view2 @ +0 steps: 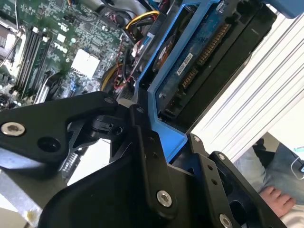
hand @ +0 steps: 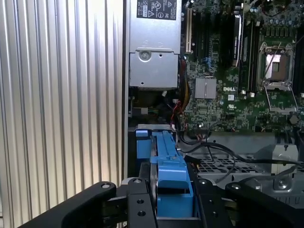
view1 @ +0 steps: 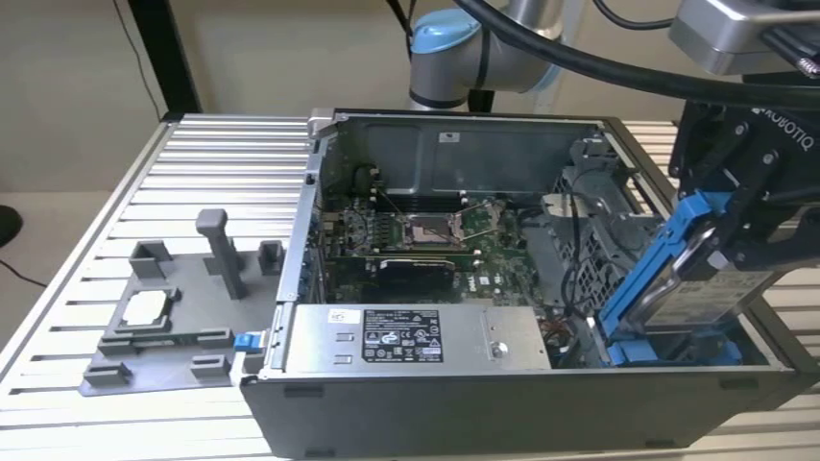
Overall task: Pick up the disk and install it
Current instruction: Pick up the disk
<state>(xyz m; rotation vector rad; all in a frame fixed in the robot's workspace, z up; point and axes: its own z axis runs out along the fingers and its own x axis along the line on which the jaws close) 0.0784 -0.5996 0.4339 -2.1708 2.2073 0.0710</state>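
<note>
My black gripper (view1: 733, 252) is shut on the disk (view1: 692, 288), a silver drive in a blue plastic bracket. The disk hangs tilted on edge at the exterior view's right. Its lower end sits down in the blue drive bay (view1: 666, 348) at the front corner of the open computer case (view1: 513, 121). In the second wrist view the disk (view2: 199, 52) shows its circuit-board side, with the gripper (view2: 142, 124) clamped on the bracket's near end. In the first wrist view the bracket (hand: 167, 156) runs edge-on between the fingers (hand: 137, 202).
A grey power supply box (view1: 417, 336) lies along the case's front beside the bay. The motherboard (view1: 423, 230) and loose cables (view1: 564, 226) fill the case floor. A grey fixture (view1: 173, 322) holding a small silver chip (view1: 144, 307) stands on the ribbed table. A person's hand (view2: 274, 199) rests beyond the table edge.
</note>
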